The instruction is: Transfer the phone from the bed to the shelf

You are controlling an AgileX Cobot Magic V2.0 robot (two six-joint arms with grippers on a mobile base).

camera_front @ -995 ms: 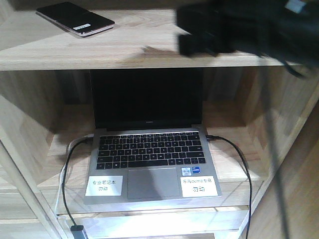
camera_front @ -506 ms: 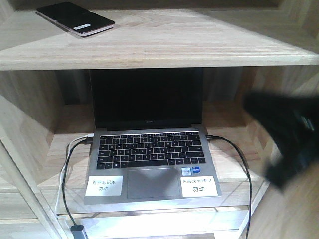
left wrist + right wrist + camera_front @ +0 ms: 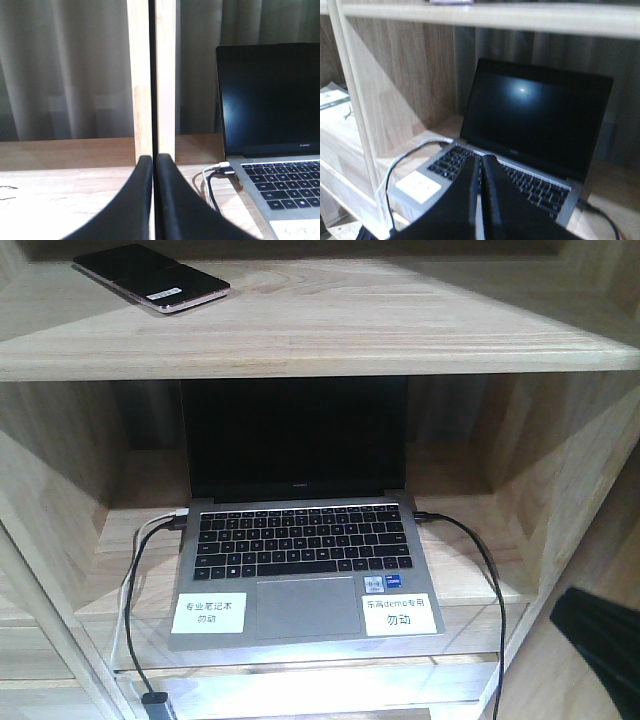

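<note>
The phone [image 3: 150,278] lies flat on the top board of the shelf [image 3: 400,330], at its left rear, white sticker up and pinkish edge facing the front. Nothing touches it. It has not shifted over the last second.

What has changed is the right arm [image 3: 600,645]. A second ago it was a dark blur over the upper right of the top board; half a second ago it hung in front of the shelf's right side, beside the laptop; now only a dark corner of it shows at the lower right edge of the front view, below the shelf boards.

The laptop [image 3: 305,540] sits open in the compartment under the top board, screen dark, with a cable [image 3: 135,590] plugged into its left side and another cable [image 3: 480,560] into its right. Two white labels [image 3: 208,613] lie on its palm rest. None of this has moved.

In the left wrist view the left gripper [image 3: 154,165] has its jaws clenched together with nothing between them, in front of an upright shelf post [image 3: 150,75]. In the right wrist view the right gripper [image 3: 480,165] is likewise clenched and empty, pointed at the laptop's keyboard.
</note>
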